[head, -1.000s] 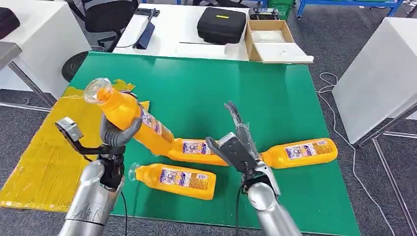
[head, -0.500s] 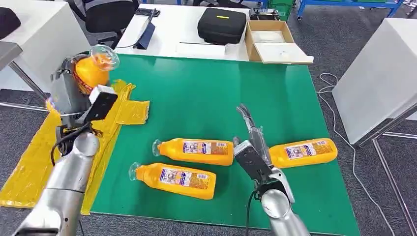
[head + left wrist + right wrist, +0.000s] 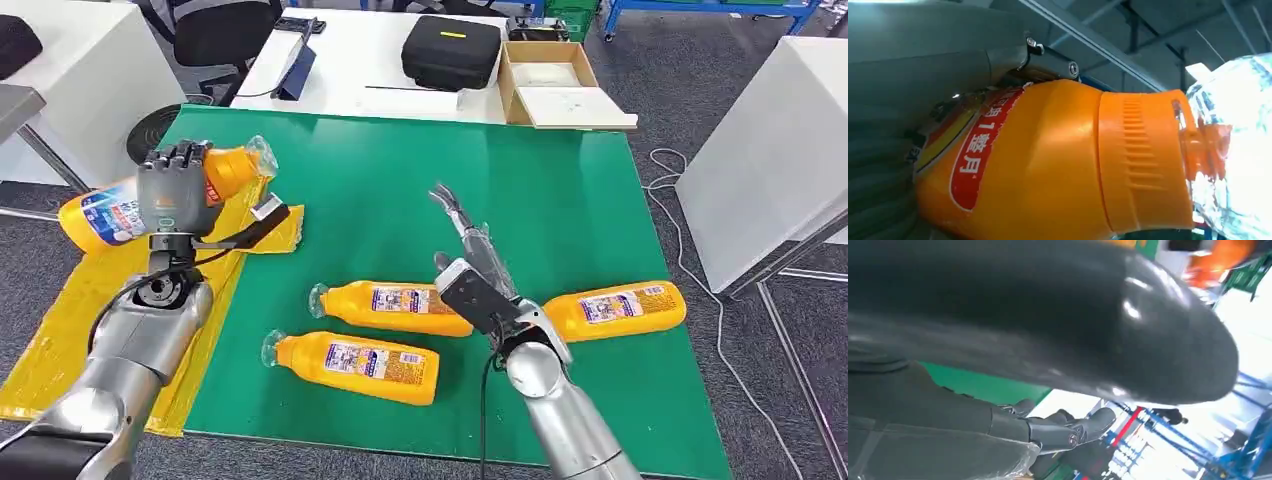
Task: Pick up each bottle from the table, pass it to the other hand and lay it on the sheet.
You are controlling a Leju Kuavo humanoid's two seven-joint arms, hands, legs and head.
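Gripped around its middle by the left hand [image 3: 172, 190], an orange bottle [image 3: 105, 212] is held up over the yellow sheet [image 3: 95, 330], clear of it. Its long axis runs roughly level: the clear cap [image 3: 258, 155] points out past the fingers [image 3: 180, 155] toward the green surface [image 3: 560, 190], while the base sticks out the other way, beyond the back of the hand and past the sheet's outer edge. In the left wrist view the ribbed orange shoulder [image 3: 1143, 160] and glossy body are seen close against the hand, so the hold looks snug (the fingertips themselves are hidden behind the bottle).

The bottle is judged to be stiff moulded plastic, smooth and somewhat slippery at the printed label, and fairly weighty if full. A grasp around the waist, near the balance point, is thought safest; the cap end looks too narrow and slick to be trusted.

The right hand [image 3: 470, 265] holds nothing; its fingers are stretched out and apart, raised above the surface. Three more bottles lie flat there. One [image 3: 395, 307] lies just beside the right wrist with its cap pointing away toward the sheet side; another [image 3: 352, 366] lies nearer the robot, nearly parallel to it; a third [image 3: 612, 310] lies on the far side of the wrist, its neck hidden behind the arm. All three are laid roughly crosswise to the outstretched fingers
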